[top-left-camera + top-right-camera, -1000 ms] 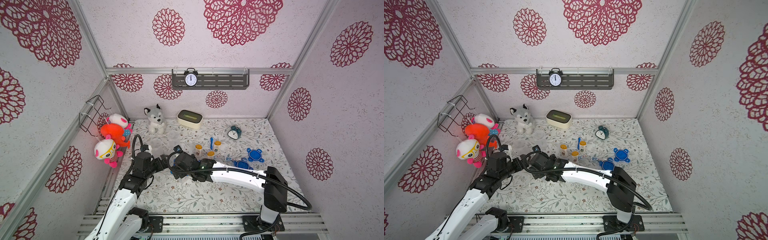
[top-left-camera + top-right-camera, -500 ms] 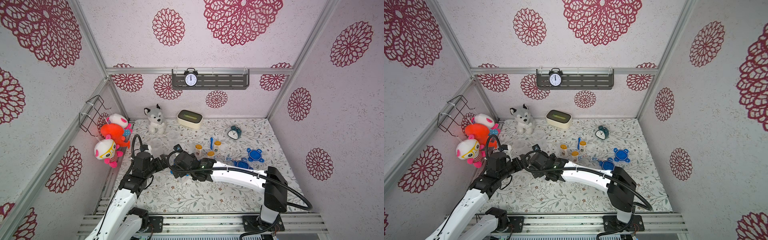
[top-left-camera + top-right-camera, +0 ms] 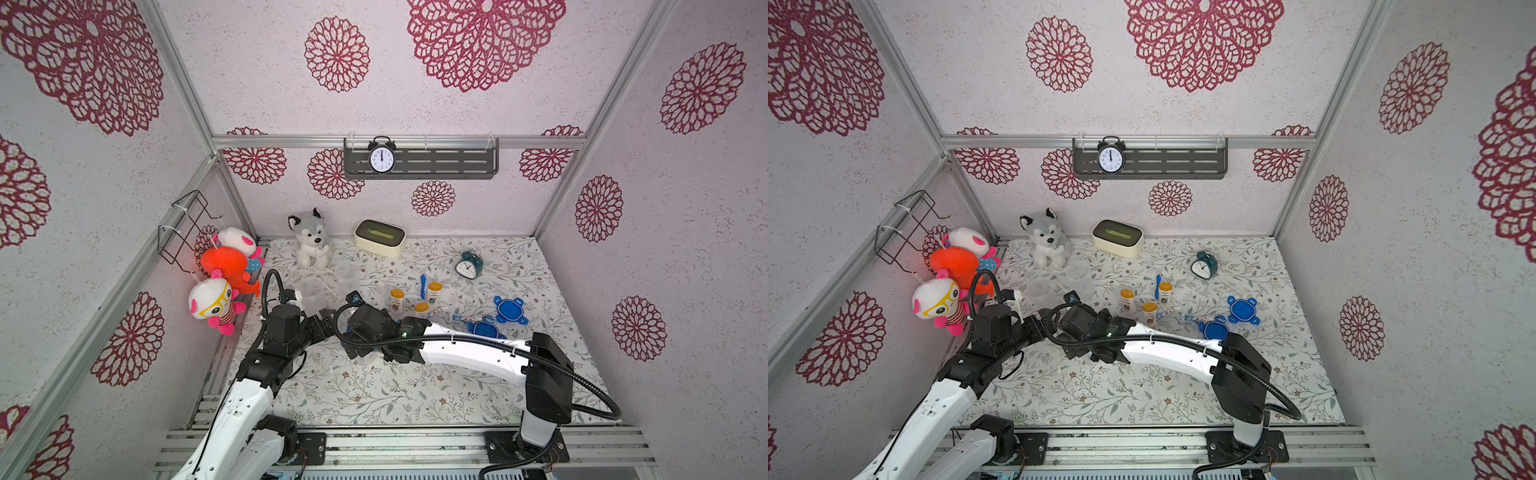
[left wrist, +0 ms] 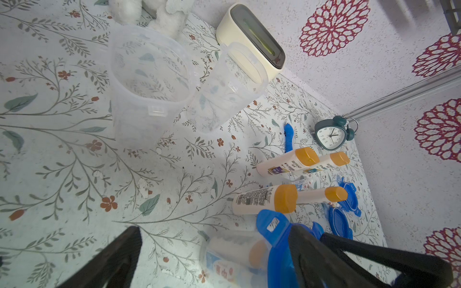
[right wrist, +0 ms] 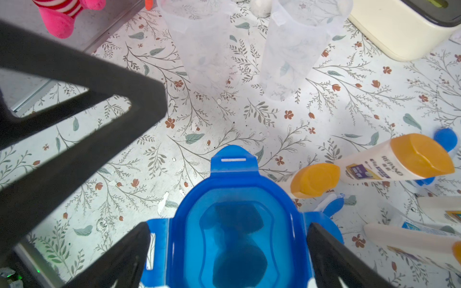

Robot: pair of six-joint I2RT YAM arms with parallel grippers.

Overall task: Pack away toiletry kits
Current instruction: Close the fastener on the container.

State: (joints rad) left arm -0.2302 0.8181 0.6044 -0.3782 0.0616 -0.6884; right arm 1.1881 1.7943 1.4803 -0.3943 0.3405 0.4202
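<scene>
Closest to the arm bases, the two grippers meet low over the floral mat. The right gripper points down at a clear cup that is capped with a blue tabbed lid. An orange bottle cap and a printed tube show through the cup's wall. The right fingers are spread wide and the lid sits squarely between them, its side tabs right at the fingertips. Whether the pads touch the rim cannot be told.

The left gripper reaches in from the left side, its fingers likewise released and holding nothing. In the left wrist view one finger stands apart from the cup wall, with bare mat between them. In the right wrist view a left finger hangs near the lid's front tab without touching it.

Just past the capped cup, three white bottles with orange caps stand in a loose cluster in both top views. A blue toothbrush lies beside the farthest one. Toward the right arm's side, two loose blue lids lie flat near each other, with a small tube beside them.

Farther back on the left, two empty clear cups stand upright side by side. Behind them all are the teal alarm clock, the cream tissue box and a husky plush at the back wall.
</scene>
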